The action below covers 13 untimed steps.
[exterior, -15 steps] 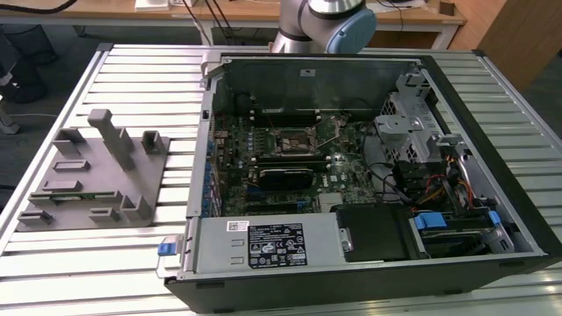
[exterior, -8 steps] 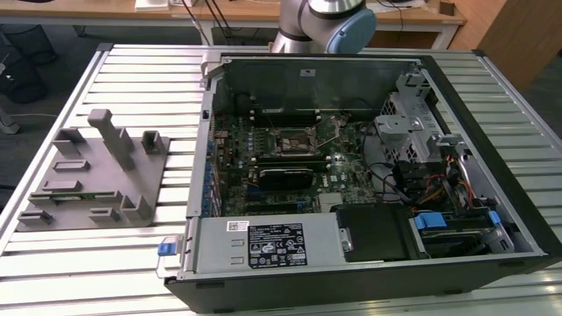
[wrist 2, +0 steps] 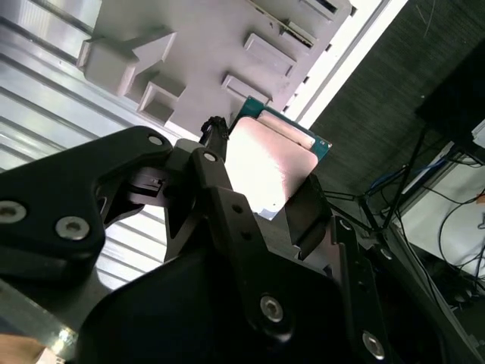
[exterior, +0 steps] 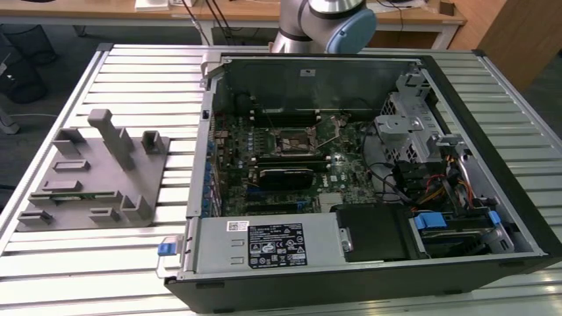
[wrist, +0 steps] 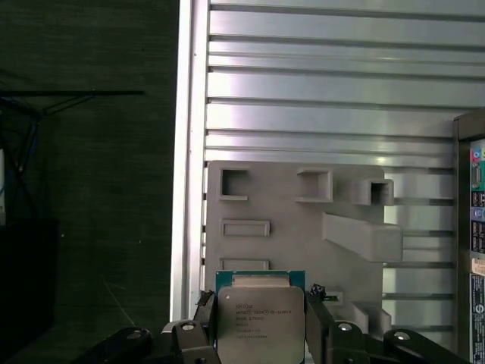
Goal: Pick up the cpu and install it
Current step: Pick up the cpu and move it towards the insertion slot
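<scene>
In the exterior view: open computer case [exterior: 351, 263] lying flat on the slatted counter [exterior: 131, 66], side panel off, motherboard [exterior: 290, 171] facing up, giving reach from above to the square socket frame [exterior: 294, 139] near its middle. Grey fixture plate [exterior: 88, 178] just beside the case on the exterior view's left, its moulded pockets likely meant to keep loose parts at known spots. Arm's base [exterior: 320, 23] behind the case. In the second wrist view: hand [wrist 2: 265, 201] clamped on the cpu [wrist 2: 265, 152], black fingers [wrist 2: 220, 189] pressing on opposite edges, shiny lid left uncovered, green rim showing at the far end. Chip raised clear of the fixture plate [wrist 2: 220, 38] lying beyond it. In the first wrist view: same edge grip, cpu [wrist: 261, 322] held flat and square in the hand [wrist: 261, 337], hanging over the fixture plate [wrist: 288, 227], well apart from the computer case [wrist: 474, 227]. By the look of it, pickup done, install not yet begun. Edge hold probably chosen to spare the contact face and keep the chip level.
</scene>
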Available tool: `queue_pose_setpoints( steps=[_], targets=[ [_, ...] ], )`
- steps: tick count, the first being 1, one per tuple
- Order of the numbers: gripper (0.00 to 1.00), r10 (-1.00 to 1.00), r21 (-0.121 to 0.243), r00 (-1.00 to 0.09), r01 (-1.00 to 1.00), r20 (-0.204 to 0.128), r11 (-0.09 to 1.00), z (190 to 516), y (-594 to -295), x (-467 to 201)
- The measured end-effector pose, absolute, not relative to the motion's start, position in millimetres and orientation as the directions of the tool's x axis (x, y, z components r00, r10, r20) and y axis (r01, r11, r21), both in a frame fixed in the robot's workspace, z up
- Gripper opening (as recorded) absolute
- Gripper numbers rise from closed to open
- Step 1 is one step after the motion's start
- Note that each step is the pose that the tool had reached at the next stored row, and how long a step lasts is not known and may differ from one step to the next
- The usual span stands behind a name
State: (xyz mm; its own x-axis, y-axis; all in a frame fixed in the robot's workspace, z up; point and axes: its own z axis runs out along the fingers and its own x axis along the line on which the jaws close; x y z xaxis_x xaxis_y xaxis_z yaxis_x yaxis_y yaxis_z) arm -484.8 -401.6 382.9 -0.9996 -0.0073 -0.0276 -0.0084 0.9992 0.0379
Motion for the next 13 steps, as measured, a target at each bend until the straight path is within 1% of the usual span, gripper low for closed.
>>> queue_pose_setpoints(
  steps=[13],
  targets=[
    [0.55, -0.007, 0.038, -1.0, -0.008, -0.028, 0.999, 382.9, -401.5, -455.8]
  ],
)
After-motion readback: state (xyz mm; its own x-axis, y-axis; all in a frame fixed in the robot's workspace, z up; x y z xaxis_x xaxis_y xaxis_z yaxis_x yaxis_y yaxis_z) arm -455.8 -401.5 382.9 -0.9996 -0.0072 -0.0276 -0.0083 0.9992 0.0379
